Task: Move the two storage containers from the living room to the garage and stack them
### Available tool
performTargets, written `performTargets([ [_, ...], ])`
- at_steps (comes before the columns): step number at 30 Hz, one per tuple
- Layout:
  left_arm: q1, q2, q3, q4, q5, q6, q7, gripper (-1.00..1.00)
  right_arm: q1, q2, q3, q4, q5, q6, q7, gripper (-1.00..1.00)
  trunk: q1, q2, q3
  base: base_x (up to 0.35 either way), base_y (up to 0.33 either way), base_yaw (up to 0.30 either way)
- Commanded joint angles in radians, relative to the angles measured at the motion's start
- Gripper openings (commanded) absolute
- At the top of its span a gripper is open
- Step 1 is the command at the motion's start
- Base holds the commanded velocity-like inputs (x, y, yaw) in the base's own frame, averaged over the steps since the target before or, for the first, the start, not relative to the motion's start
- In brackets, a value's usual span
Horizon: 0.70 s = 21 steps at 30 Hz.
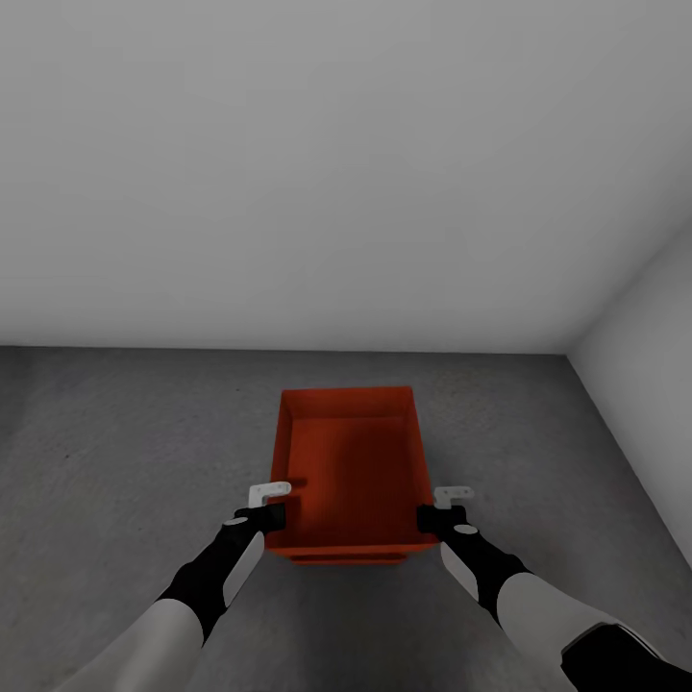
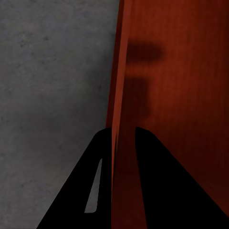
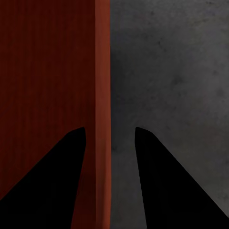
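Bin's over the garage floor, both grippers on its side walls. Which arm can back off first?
Likely right. The right gripper straddles the container wall loosely, with floor showing between the wall and one finger. The left gripper is loose on its wall too, but with one finger close against it.

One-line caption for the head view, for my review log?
Both end effectors, left and right, straddle the side walls of a red-orange storage container over the grey concrete floor, near a plain wall corner.

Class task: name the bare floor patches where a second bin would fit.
Bare grey floor lies left of the red container, between it and the back wall, and right toward the side wall. Crowded: the container's near end, straddled by both jaws.
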Motion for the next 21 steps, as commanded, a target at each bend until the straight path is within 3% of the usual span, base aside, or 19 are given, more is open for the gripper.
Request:
performTargets([
  [1,-0.001,0.002,0.018,-0.005,-0.024,0.005,0.016,-1.0,-0.001,-0.005,-0.019,0.014,-0.014,-0.004,-0.016,-1.0,0.004,-0.008,-0.004,0.0,0.0,0.0],
  [13,-0.001,0.002,0.017,-0.005,-0.024,0.005,0.016,-1.0,-0.001,-0.005,-0.019,0.014,-0.014,-0.004,-0.016,-1.0,0.05,-0.092,-0.042,0.0,0.0,0.0],
  [21,-0.001,0.002,0.017,-0.005,-0.024,0.006,0.016,-1.0,-0.001,-0.005,-0.019,0.014,-0.014,-0.004,-0.016,-1.0,0.05,-0.092,-0.042,0.0,0.0,0.0],
])
